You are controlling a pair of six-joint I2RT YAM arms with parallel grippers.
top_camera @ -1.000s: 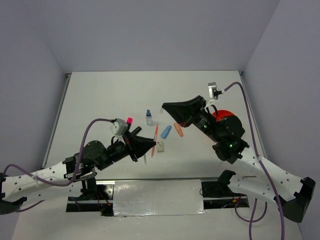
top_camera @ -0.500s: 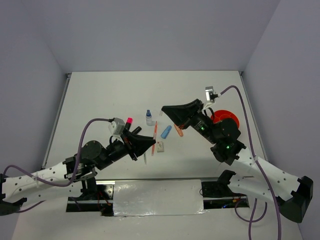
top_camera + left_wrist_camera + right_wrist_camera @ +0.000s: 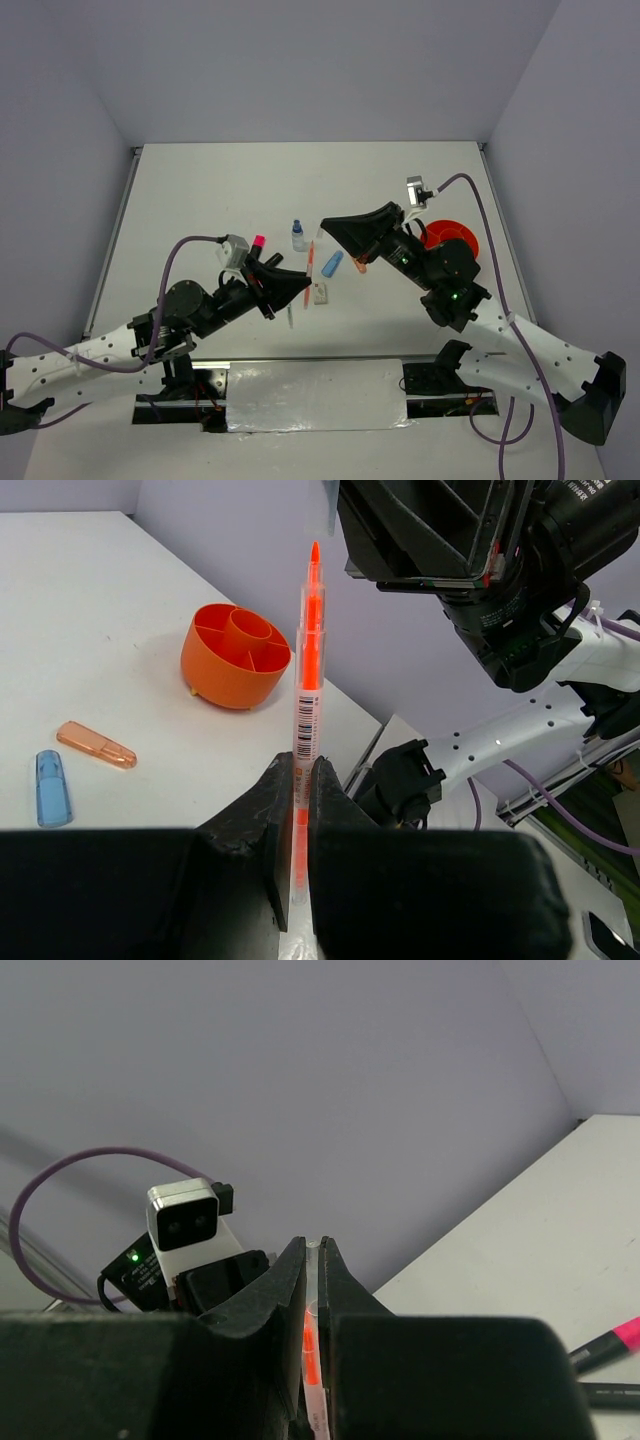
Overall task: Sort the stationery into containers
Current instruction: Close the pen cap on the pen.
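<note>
Bright even overhead light, soft shadows on table (image 3: 220, 200); top cam sharp; left gripper (image 3: 299, 780) sl. blurred close up.

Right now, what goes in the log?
left gripper: shut on orange pen | right gripper: shut on its top | orange bowl: untouched

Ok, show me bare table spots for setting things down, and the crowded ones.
Bare: the far half of the table beyond the bottle, and the left strip outside the pink-capped highlighter. Crowded: the centre, where bottle, blue marker, peach marker and white block sit around the held orange pen.
</note>
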